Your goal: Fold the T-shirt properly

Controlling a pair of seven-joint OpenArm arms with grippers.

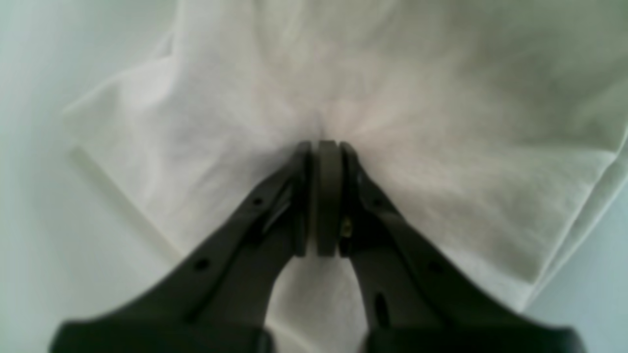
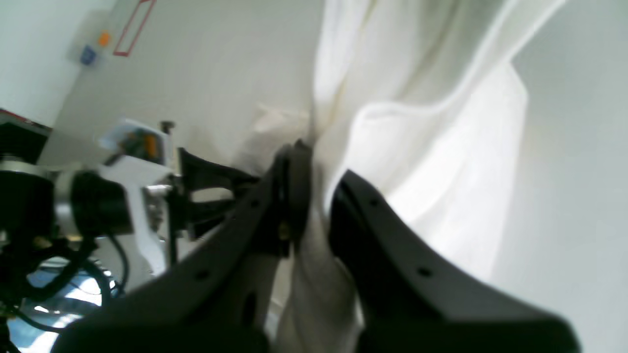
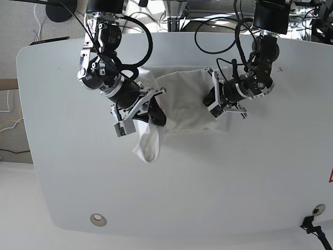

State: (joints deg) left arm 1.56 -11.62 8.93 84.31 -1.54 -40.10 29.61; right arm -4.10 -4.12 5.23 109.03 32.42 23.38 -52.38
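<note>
Table [image 3: 218, 198], white with rounded corners, fills your base view, and the T-shirt [image 3: 179, 101] is bunched between the two arms near the 12 o'clock edge. Only plain white fabric shows; no print or label is visible from any view.

Begin at the left of the base view, where you find the right gripper [image 3: 156, 115] at roughly 10 o'clock from the table centre. Its jaws are clamped on the T-shirt [image 2: 422, 162]: the right wrist view shows the right gripper [image 2: 319, 181] with cloth pinched between the black fingers [image 2: 299, 166] and running down through them. A loose fold hangs from this grip and its tip lies on the table at about 6 o'clock from the gripper.

Move right across the stretched cloth. The left gripper [image 3: 214, 100] sits at about 1 o'clock from the table centre, at the garment's right edge. In the left wrist view the left gripper [image 1: 326, 147] has its pads [image 1: 327, 196] pressed fully together, and creases in the T-shirt [image 1: 441, 162] radiate from the tips, so you can read it as clamped on the fabric.

A round fitting [image 3: 97, 220] is set into the table near 7 o'clock.
</note>
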